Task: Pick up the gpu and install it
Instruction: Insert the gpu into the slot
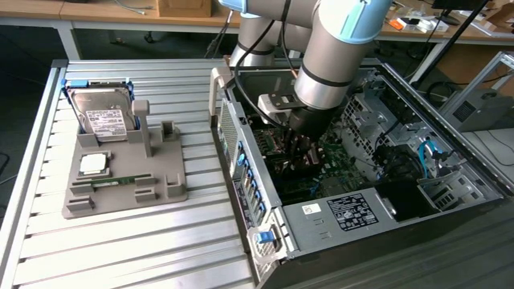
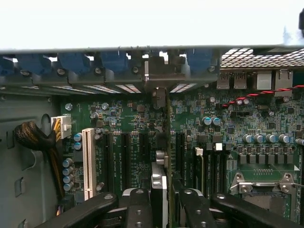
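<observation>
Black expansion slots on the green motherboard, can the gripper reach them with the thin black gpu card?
Probably yes: the gripper, shut on the gpu card, hangs inside the open grey case over the slots, apparently nothing between.

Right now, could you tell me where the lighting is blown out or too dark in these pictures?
Wrist view: the band above the case wall is washed out white; the motherboard is evenly lit. Exterior view: the case interior beneath the gripper lies in shadow.

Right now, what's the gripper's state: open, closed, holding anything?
Gripper: closed on the thin black rectangular gpu card, held edge-on over the green motherboard inside the open computer case.
</observation>
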Controlling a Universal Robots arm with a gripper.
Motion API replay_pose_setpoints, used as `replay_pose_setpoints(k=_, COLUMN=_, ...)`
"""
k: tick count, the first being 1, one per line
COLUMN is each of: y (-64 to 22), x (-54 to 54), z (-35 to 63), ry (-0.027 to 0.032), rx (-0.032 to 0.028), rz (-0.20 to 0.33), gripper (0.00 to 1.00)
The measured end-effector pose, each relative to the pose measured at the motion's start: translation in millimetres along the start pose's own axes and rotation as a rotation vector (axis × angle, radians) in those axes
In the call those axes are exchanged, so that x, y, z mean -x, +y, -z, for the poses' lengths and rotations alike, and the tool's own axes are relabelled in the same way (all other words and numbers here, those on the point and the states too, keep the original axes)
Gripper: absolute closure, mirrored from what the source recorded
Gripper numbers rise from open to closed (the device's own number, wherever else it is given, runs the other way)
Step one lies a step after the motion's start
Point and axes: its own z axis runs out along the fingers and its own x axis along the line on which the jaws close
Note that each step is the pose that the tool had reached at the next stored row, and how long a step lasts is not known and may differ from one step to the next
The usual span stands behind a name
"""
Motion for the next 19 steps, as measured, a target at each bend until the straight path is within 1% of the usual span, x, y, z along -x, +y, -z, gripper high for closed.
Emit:
replay_pose_setpoints(k=1, y=0.0, x=0.1, z=-0.3, ry=-0.0011, rx=-0.0002, rz=0.0, gripper=0.73)
replay_pose_setpoints(k=2, y=0.0, x=0.1, z=-0.3, ry=-0.0009, rx=-0.0003, rz=0.0, gripper=0.72)
replay_pose_setpoints(k=4, y=0.0, x=0.1, z=-0.4, ry=-0.0008, rx=-0.0004, rz=0.0, gripper=0.6)
replay_pose_setpoints(k=5, y=0.1, x=0.0, z=-0.1, ry=-0.0003, rx=-0.0001, rz=0.0, gripper=0.6)
replay_pose_setpoints(k=6, y=0.0, x=0.0, z=0.0, ry=0.0, rx=0.0, rz=0.0, gripper=0.53)
replay_pose_setpoints(k=11, y=0.0, x=0.0, z=1.6, ry=0.0003, rx=0.0001, rz=0.0, gripper=0.53)
replay_pose_setpoints(k=12, y=0.1, x=-0.1, z=3.9, ry=0.0, rx=-0.0004, rz=0.0, gripper=0.53)
replay_pose_setpoints(k=13, y=0.2, x=-0.3, z=12.2, ry=0.0001, rx=-0.0005, rz=0.0, gripper=0.53)
replay_pose_setpoints(k=15, y=0.4, x=-0.4, z=21.4, ry=0.0003, rx=-0.0007, rz=0.0, gripper=0.53)
replay_pose_setpoints(k=17, y=0.7, x=0.0, z=32.8, ry=0.0012, rx=-0.001, rz=0.0, gripper=0.53)
replay_pose_setpoints(k=19, y=0.9, x=2.2, z=40.3, ry=0.004, rx=-0.0012, rz=0.0, gripper=0.53)
